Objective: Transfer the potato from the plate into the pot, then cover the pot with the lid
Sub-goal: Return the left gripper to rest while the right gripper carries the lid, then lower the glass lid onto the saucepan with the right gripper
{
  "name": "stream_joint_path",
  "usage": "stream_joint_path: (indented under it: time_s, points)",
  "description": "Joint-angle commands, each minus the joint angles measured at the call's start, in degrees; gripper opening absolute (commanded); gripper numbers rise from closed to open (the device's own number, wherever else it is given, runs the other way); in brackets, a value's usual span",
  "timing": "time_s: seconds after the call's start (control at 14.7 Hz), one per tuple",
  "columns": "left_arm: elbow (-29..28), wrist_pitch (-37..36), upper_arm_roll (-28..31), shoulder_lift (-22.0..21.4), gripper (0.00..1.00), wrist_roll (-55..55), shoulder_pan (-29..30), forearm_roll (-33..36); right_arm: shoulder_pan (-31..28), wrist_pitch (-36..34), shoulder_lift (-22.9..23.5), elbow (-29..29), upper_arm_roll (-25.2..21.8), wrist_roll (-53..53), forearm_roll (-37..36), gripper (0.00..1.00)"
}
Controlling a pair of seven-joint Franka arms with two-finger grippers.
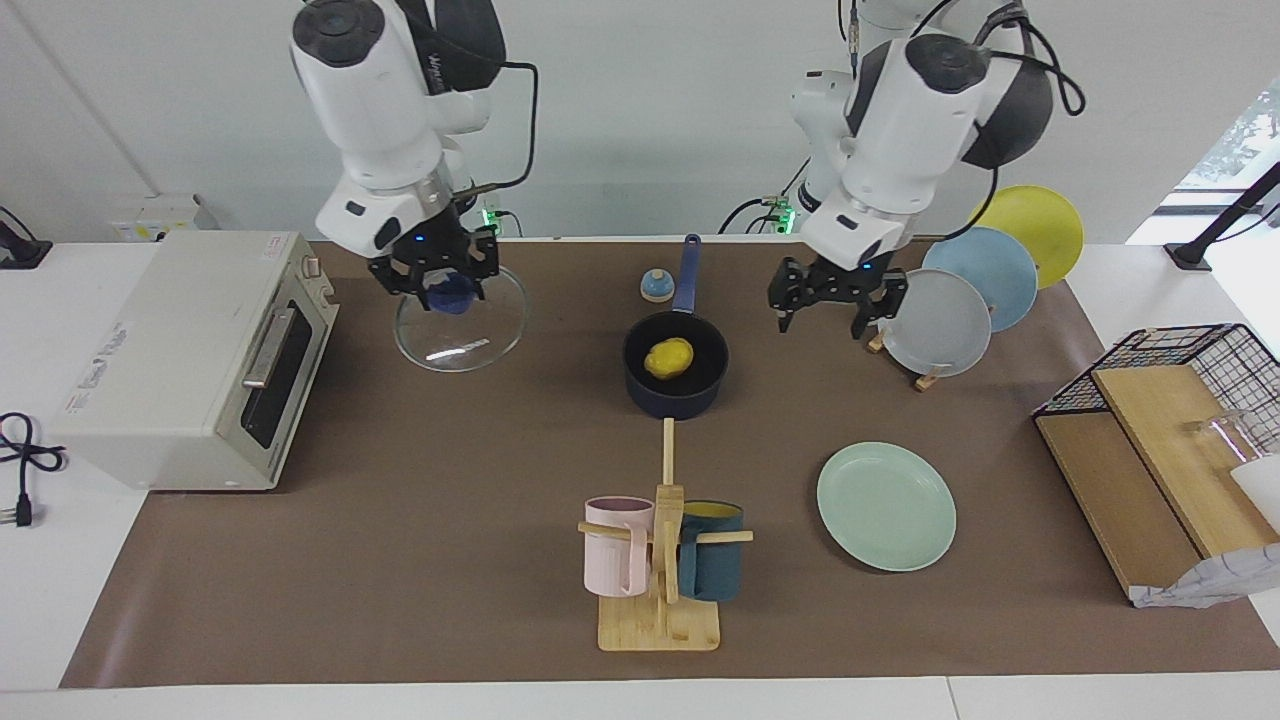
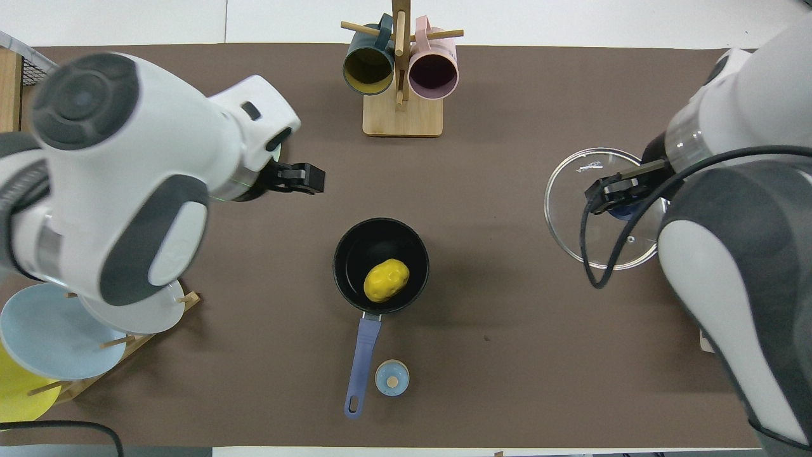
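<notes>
The yellow potato (image 1: 668, 358) (image 2: 386, 279) lies inside the dark navy pot (image 1: 640, 385) (image 2: 346, 254), whose blue handle points toward the robots. The mint-green plate (image 1: 886, 505) lies bare, farther from the robots than the pot and toward the left arm's end. My left gripper (image 1: 822, 325) (image 2: 314, 179) hangs open and holds nothing, over the mat between the pot and the plate rack. My right gripper (image 1: 445, 290) (image 2: 618, 197) is shut on the blue knob of the glass lid (image 1: 460, 335) (image 2: 583, 235), over the mat between the toaster oven and the pot.
A toaster oven (image 1: 190, 360) stands at the right arm's end. A small bell (image 1: 656, 286) sits beside the pot handle. A mug tree (image 1: 662, 560) stands farther out than the pot. A plate rack (image 1: 960, 300) and a wire basket (image 1: 1180, 400) are at the left arm's end.
</notes>
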Motion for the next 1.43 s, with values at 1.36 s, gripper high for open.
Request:
stream_joint_path:
  time_s: [1.36]
  points:
    - [-6.1, -9.2, -0.7, -8.4, 1.0, 7.0, 12.0, 2.5, 22.6, 22.4, 10.7, -7.9, 1.1, 25.4, -8.2, 0.0]
